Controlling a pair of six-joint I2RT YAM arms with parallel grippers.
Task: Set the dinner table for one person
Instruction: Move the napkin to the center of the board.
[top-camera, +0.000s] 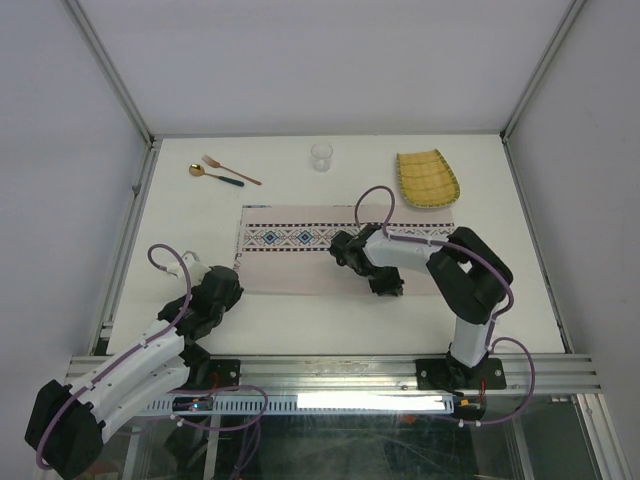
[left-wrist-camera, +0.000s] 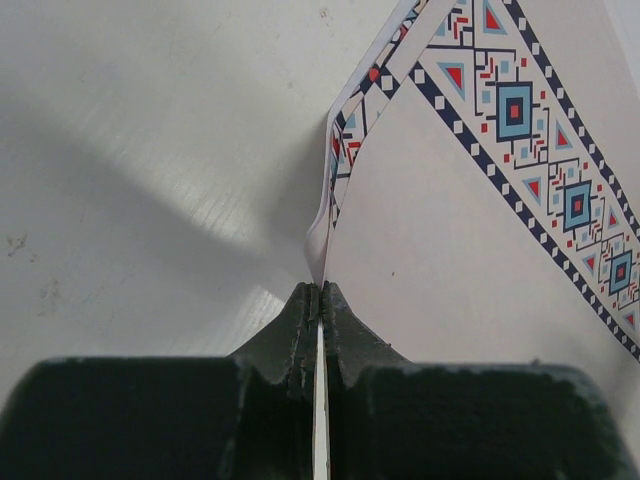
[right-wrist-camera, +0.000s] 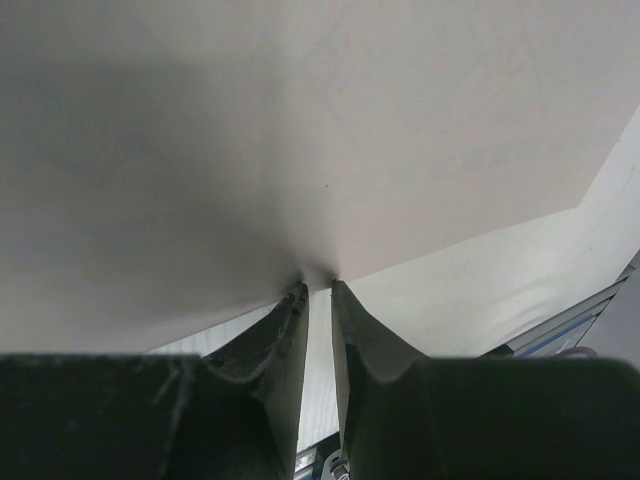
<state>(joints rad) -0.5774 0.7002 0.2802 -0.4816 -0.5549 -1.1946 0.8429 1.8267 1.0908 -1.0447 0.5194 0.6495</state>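
The dinner table (top-camera: 300, 322) is a wide white top. A pale placemat (top-camera: 310, 262) with a blue-red patterned band lies across its middle. My left gripper (top-camera: 236, 283) is at the placemat's near-left corner. In the left wrist view the left gripper (left-wrist-camera: 319, 287) is shut on the placemat (left-wrist-camera: 450, 250), whose edge rises off the table (left-wrist-camera: 150, 150). My right gripper (top-camera: 388, 287) is at the placemat's near edge. In the right wrist view the right gripper (right-wrist-camera: 318, 285) has the edge of the placemat (right-wrist-camera: 300, 130) at its tips, jaws narrowly apart.
Along the far side stand a copper fork (top-camera: 232, 170) and a spoon (top-camera: 215, 175) at the left, a clear glass (top-camera: 321, 157) in the middle and a yellow ribbed plate (top-camera: 428, 179) at the right. Metal rails border the table's sides and near edge.
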